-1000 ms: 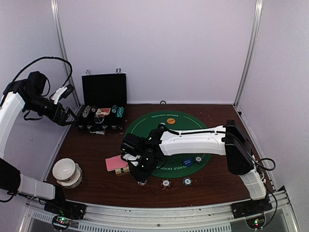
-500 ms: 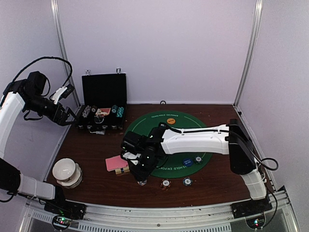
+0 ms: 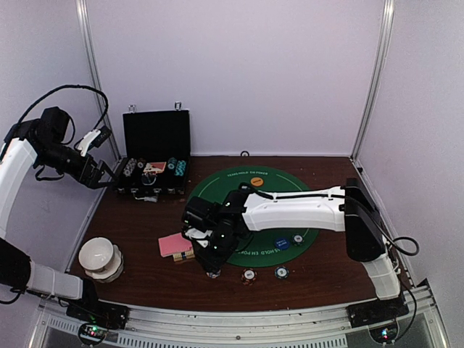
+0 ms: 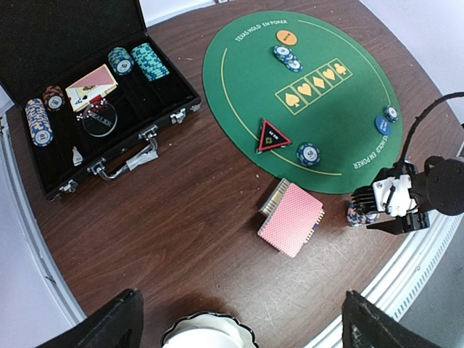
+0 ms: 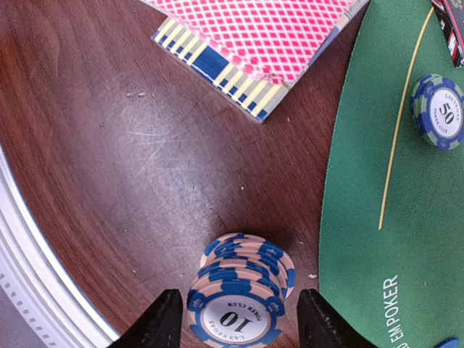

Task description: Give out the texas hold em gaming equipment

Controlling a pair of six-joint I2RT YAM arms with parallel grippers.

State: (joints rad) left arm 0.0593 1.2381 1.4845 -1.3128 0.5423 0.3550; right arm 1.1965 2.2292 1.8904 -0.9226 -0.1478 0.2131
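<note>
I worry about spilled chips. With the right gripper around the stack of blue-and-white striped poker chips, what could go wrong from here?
1. The stack of blue-and-white striped poker chips looks uneven, lower chips offset from the top one. The right gripper has a finger close on each side, so a slanted retreat may topple it.
2. It stands on the dark wooden table near the grey metal rail; loose chips might roll off there.

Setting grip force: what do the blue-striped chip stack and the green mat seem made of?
Chip stack: likely matte clay-composite or plastic; inlaid edge stripes, printed centre label. Green mat: probably felt or thin fabric; flat, unshiny, printed lettering.
</note>
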